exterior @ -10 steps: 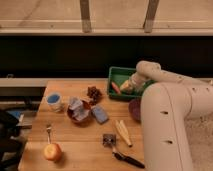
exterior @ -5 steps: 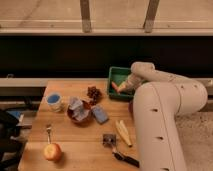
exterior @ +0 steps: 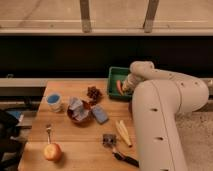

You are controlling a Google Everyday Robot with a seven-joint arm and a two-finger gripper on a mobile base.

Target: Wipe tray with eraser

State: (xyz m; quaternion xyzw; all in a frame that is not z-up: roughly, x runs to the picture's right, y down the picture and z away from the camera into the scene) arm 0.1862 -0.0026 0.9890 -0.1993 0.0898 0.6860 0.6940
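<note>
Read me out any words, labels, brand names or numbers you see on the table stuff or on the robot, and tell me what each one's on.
No readable text anywhere in this view.
Blue cup, blue block, green tray: no lettering shows.
White arm: plain casing, no logo or number visible.
The gripper is down in the tray at the table's back right; nothing legible on it.

The wooden desk (exterior: 75, 141) carries the green tray (exterior: 111, 79) under the end effector (exterior: 125, 86), a brown cluster (exterior: 93, 92), bowl (exterior: 82, 119) and blue block (exterior: 100, 114) near it, a blue cup (exterior: 54, 101) farther off, an apple (exterior: 52, 151) farthest.
</note>
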